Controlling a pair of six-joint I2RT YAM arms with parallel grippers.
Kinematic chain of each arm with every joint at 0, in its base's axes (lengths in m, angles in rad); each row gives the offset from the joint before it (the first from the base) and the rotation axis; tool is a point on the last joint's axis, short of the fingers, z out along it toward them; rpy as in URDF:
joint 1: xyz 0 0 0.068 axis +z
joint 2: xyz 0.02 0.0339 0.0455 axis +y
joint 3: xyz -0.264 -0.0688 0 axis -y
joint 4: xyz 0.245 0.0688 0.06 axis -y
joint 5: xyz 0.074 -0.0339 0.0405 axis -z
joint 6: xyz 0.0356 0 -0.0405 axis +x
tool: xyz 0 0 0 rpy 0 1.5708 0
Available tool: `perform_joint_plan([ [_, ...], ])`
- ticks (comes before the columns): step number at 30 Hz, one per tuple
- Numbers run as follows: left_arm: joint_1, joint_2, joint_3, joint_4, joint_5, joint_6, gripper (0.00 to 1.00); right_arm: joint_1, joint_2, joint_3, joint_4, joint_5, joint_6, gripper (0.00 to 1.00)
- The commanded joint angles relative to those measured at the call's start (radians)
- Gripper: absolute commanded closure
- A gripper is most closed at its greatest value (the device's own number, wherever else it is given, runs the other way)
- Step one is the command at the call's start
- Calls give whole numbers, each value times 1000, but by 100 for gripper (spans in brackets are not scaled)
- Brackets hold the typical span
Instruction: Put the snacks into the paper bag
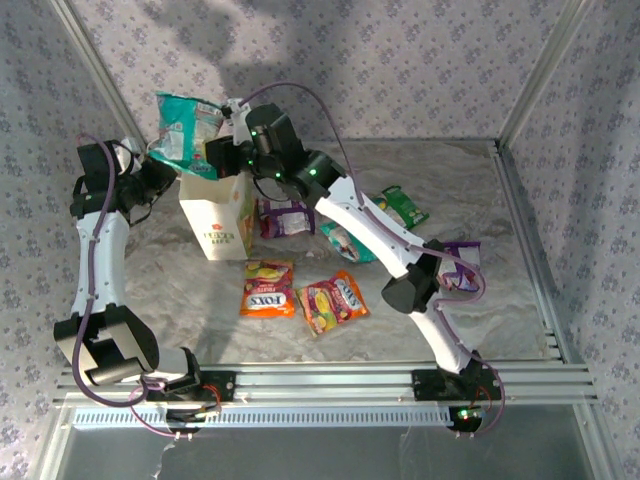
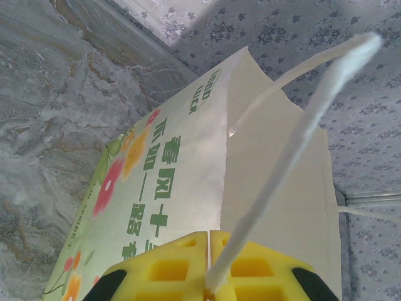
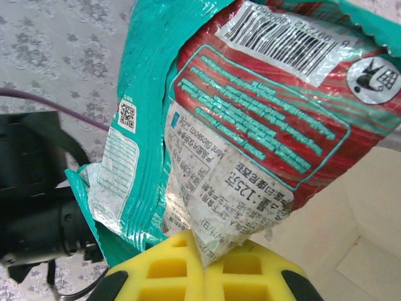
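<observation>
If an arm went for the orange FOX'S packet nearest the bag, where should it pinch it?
Probably its near edge, coming straight down from above. The orange FOX'S packet lies flat and face up on the table, with bare surface just in front of it, so a thin edge is about all there is to pinch.

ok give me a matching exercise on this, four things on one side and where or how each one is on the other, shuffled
Things:
1 left gripper
2 right gripper
3 orange packets
4 purple packet

States or places:
a shut on a teal packet
b lying on the table right beside the paper bag
c shut on the bag's cord handle
d side by side, nearer the table's near edge than the bag

Pairs: 1-c, 2-a, 3-d, 4-b
</observation>
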Motion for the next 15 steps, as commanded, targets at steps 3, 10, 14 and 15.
perform_joint_plan([
  [3, 7, -22, 3, 16, 28, -5, 89, -10, 13, 44, 80, -20, 49, 100],
  [10, 8, -22, 3, 17, 29, -5, 90, -9, 37, 44, 42, 31, 69, 100],
  [14, 9, -19, 5, 17, 27, -5, 90, 0, 49, 45, 19, 72, 73, 100],
  [15, 9, -19, 4, 19, 28, -6, 90, 4, 51, 44, 14, 91, 72, 100],
])
